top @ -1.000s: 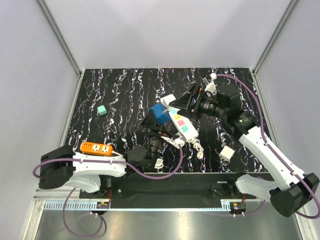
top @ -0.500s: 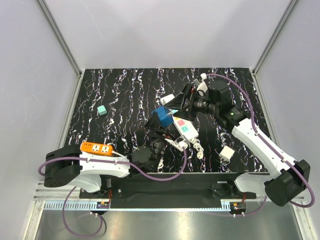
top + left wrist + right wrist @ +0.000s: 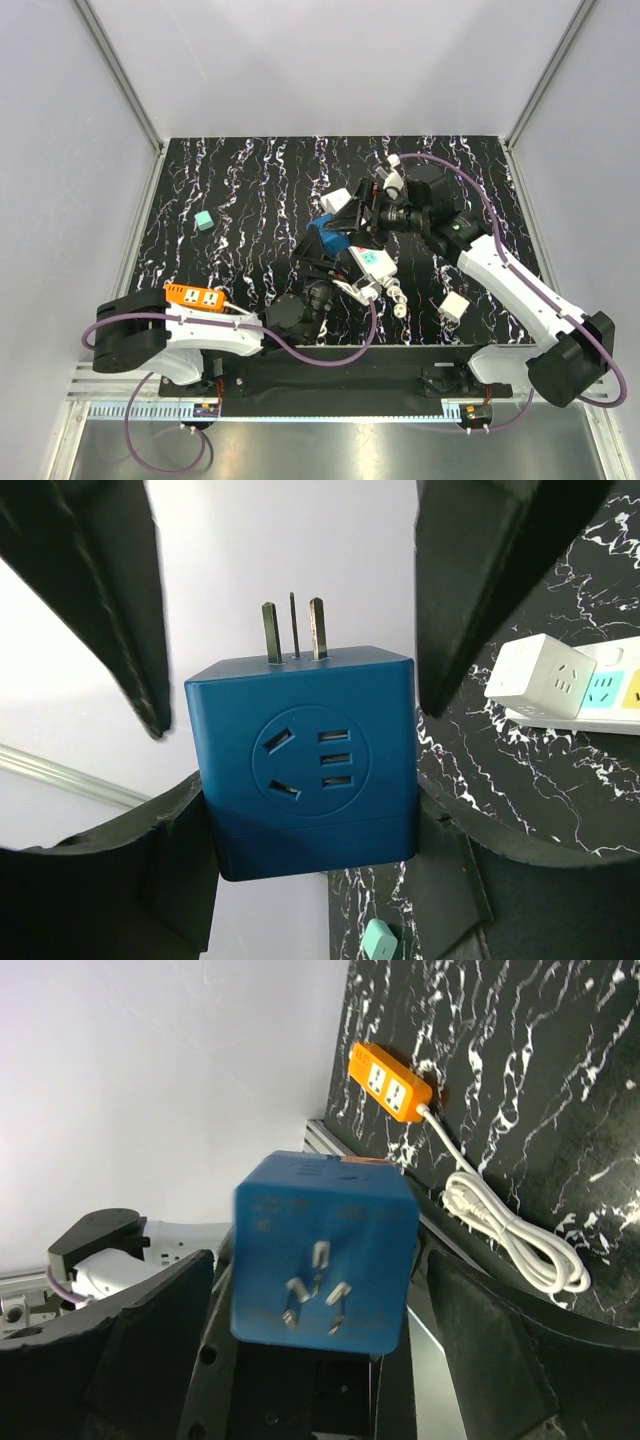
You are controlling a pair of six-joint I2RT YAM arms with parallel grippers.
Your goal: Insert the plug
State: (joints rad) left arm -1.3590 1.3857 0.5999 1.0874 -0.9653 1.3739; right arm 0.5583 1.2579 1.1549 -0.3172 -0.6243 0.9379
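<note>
Blk marble tbl [image 3: 250,190], teal cube [image 3: 204,221], orange blk [image 3: 192,297], wht strip [image 3: 371,262]

We saw the overhead view bright and evenly lit, shadows on the marbled tabletop [image 3: 230,180] soft and faint; in the left wrist view the plug [image 3: 305,765] stood sharp against a washed-out white wall [image 3: 250,540]; the dark pincer fingers [image 3: 90,580] loomed featureless; the right wrist view showed the plug slightly blurred.

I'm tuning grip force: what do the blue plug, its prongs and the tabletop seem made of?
The plug looks like moulded plastic: smooth satin blue, rounded edges. Its prongs seem bare metal, with a dull gleam. The tabletop is black with white marble-like veining, possibly a printed sheet; unclear.
</note>
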